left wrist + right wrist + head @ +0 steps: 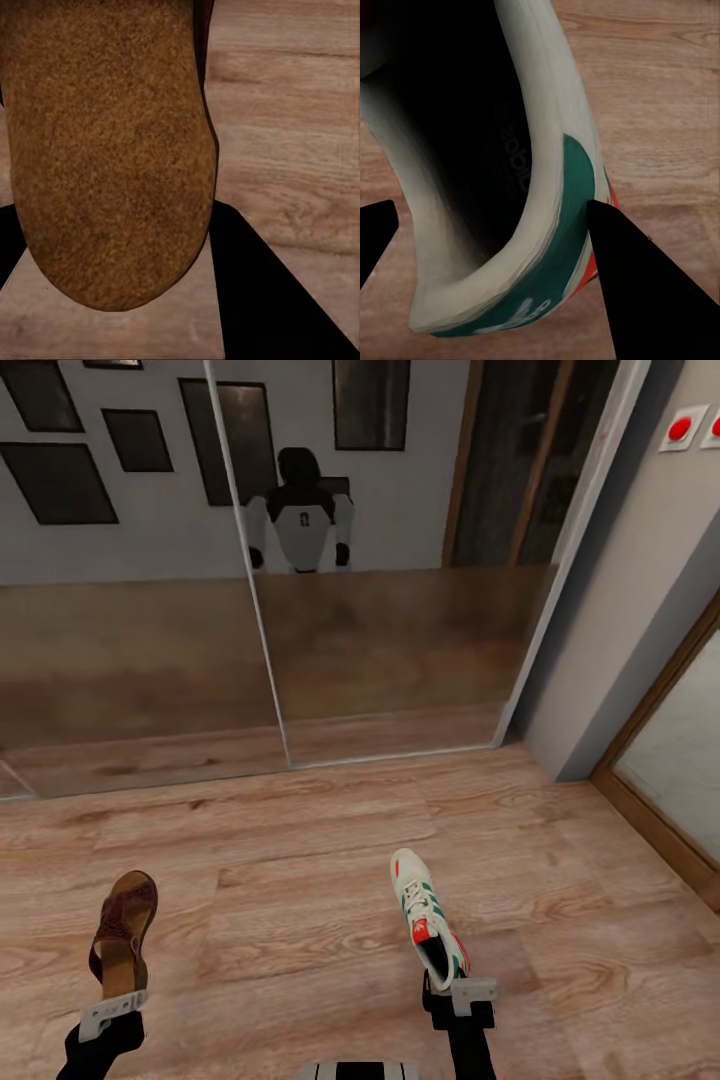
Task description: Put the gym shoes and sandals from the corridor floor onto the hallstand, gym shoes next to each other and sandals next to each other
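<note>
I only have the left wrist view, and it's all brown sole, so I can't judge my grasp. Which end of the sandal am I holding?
Observer: The heel end. In the head view the left gripper is closed on the sandal at its heel, with the toe pointing away from the robot.
Operator: And the other arm?
Observer: The right gripper holds a gym shoe by its heel, toe also pointing forward.
Operator: What's ahead of me?
Observer: Mirrored panels rise from the wood floor, and they show the robot's reflection.
</note>
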{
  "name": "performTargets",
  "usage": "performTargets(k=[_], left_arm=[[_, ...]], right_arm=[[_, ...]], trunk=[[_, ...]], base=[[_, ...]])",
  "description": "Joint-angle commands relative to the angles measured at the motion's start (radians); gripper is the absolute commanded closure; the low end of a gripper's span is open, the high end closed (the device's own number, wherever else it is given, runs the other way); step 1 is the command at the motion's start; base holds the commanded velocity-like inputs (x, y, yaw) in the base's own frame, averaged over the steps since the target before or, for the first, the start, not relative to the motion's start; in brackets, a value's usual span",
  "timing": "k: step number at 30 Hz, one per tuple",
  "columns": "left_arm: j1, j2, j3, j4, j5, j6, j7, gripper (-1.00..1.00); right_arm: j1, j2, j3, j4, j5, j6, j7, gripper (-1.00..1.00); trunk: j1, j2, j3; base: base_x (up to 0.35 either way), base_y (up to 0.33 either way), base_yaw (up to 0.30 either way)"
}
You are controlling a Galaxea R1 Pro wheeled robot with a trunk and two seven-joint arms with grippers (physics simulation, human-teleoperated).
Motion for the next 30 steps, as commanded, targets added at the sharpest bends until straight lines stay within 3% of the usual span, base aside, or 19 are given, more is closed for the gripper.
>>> performTargets(k=[1, 23, 30], left_arm=[[-0.001, -0.001, 0.006, 0.001, -0.005, -0.003, -0.008, 1.00], [-0.001, -0.001, 0.006, 0.001, -0.005, -0.003, -0.007, 1.00], [-0.001, -0.001, 0.006, 0.019, -0.005, -0.003, -0.006, 1.00]], right_arm=[[-0.001, -0.001, 0.009, 0.000, -0.009, -0.005, -0.007, 1.00], [-0.001, -0.001, 0.009, 0.012, -0.009, -0.005, -0.007, 1.00], [-0.001, -0.012, 0.008, 0.014, -0.009, -0.006, -0.007, 1.00]], trunk=[[0.000, 0.000, -0.001], [0.000, 0.000, -0.001], [0.000, 0.000, -0.001]], base=[[0.000, 0.000, 0.278], [0.000, 0.000, 0.278], [0.000, 0.000, 0.278]])
